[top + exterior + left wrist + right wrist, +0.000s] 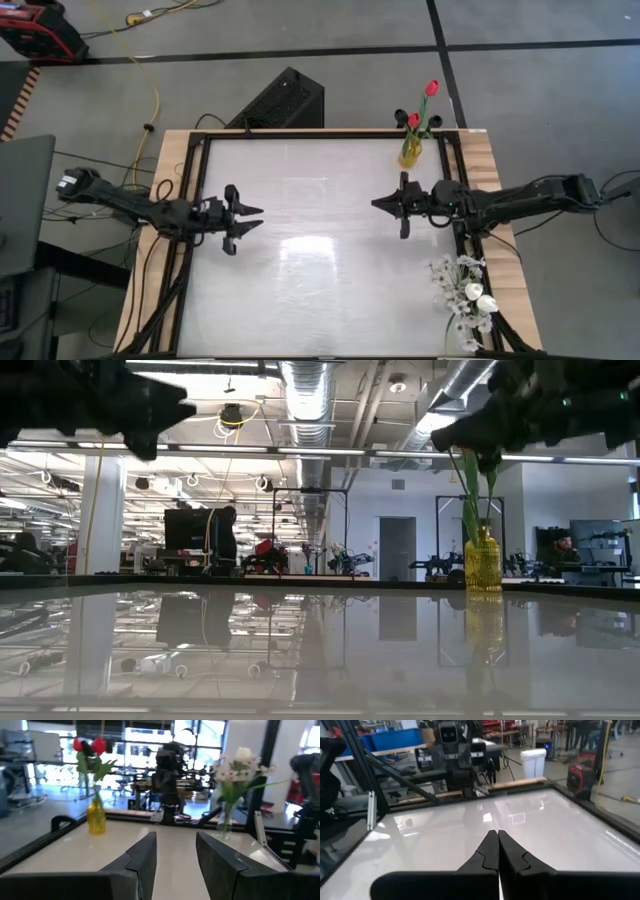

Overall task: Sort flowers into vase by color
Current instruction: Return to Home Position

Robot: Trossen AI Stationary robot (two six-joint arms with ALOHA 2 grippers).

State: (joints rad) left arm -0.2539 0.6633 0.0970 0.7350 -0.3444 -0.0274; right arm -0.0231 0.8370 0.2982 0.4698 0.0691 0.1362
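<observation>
Over the white table [320, 290], the left claw [254, 218] hangs spread apart, the right claw [378, 204] pinched together

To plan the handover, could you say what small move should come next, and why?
Probably pull both arms back to rest. No flower lies loose on the table; the red flowers stand in the yellow vase, the white flowers in the clear vase. The left gripper is open, the right gripper shut, both empty.
</observation>
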